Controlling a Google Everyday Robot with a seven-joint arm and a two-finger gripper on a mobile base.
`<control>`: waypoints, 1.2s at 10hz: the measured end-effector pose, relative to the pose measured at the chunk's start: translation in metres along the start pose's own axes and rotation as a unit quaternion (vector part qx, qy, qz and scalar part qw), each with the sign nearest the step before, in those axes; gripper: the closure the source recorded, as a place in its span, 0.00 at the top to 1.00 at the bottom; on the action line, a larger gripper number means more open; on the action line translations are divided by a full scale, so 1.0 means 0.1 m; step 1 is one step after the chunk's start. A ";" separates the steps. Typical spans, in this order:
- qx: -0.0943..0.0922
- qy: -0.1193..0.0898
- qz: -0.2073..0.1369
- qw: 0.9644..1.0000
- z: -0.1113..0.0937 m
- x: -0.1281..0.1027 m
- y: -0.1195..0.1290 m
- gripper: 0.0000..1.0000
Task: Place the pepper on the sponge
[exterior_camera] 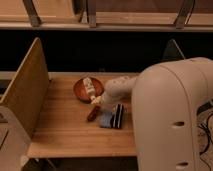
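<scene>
The pepper [92, 114] lies on the bench [60, 127], just left of the sponge [112, 119], not on it. It looks light, smooth and likely slippery; best gripped across its middle. The claw [97, 101] hovers wide over its far end, beside a bowl [80, 90].

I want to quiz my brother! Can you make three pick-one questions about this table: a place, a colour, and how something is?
1. Where is the pincer? A by the pepper B over the sponge C off the table
2. The pepper's colour? A green B red C yellow
3. The pepper is A on the sponge B on the plate C lying on the table
Answers: 1 A, it hangs at the pepper's top end; 2 B, it looks red; 3 C, beside the sponge, off the plate.
</scene>
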 end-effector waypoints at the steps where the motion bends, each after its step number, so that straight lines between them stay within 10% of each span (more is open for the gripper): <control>1: 0.009 -0.004 -0.006 1.000 -0.02 -0.02 -0.02 0.80; 7: 0.096 -0.029 -0.067 0.993 -0.10 0.04 0.26 0.80; 12: 0.091 0.007 -0.082 0.992 0.21 0.31 0.53 0.80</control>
